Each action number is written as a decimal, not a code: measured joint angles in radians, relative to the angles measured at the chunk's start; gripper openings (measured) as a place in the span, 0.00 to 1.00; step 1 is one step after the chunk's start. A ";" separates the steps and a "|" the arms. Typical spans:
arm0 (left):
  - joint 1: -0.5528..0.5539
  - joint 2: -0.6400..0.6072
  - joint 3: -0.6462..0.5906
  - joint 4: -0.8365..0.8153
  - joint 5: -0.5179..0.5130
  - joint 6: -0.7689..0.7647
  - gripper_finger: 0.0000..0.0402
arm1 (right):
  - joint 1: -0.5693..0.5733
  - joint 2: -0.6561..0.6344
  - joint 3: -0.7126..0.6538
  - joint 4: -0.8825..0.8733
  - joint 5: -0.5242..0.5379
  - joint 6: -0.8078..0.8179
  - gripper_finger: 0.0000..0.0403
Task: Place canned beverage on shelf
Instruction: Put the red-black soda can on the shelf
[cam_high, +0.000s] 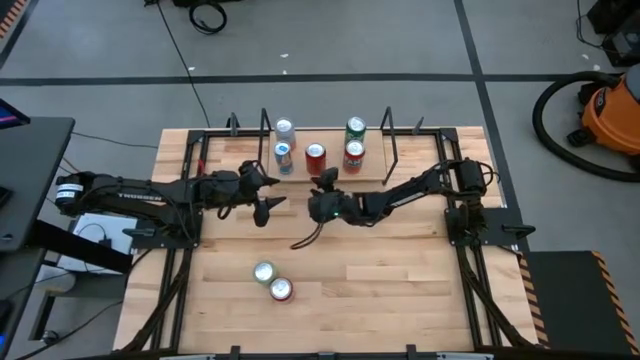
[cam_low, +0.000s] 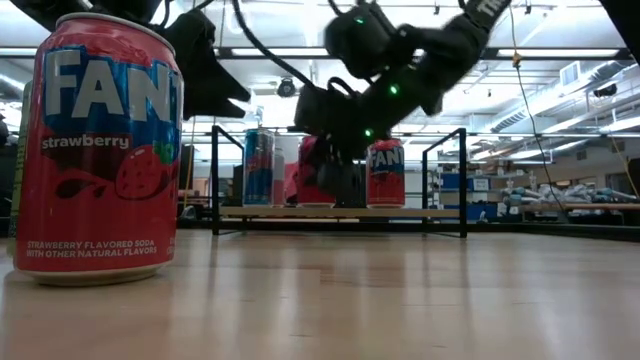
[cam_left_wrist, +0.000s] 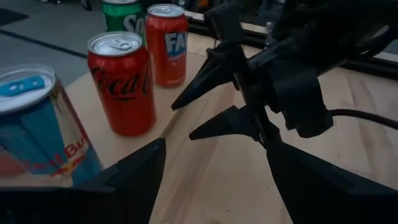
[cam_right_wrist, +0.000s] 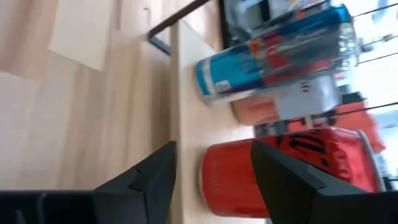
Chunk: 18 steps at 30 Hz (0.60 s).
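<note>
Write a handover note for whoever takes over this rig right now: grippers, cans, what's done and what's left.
Right gripper: partly open and empty, at the shelf's front edge just before the Coca-Cola can.
Left gripper: over the table in front of the shelf, holding nothing.
Done: five cans stand upright on the shelf, the Coca-Cola can in the front row.
Left: two cans stand on the table near its front edge, touching or nearly so: a strawberry Fanta and a silver-topped can. Neither is gripped; both need shelving.
</note>
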 joint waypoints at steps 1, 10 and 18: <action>0.000 0.000 0.000 -0.006 -0.005 -0.009 0.72 | 0.000 0.003 -0.023 0.062 0.008 -0.030 0.53; 0.000 0.000 0.000 -0.021 -0.033 -0.025 0.72 | -0.013 0.005 -0.127 0.339 -0.012 -0.220 0.53; 0.000 0.000 0.000 -0.022 -0.035 -0.023 0.72 | -0.061 0.009 -0.127 0.317 -0.080 -0.224 0.53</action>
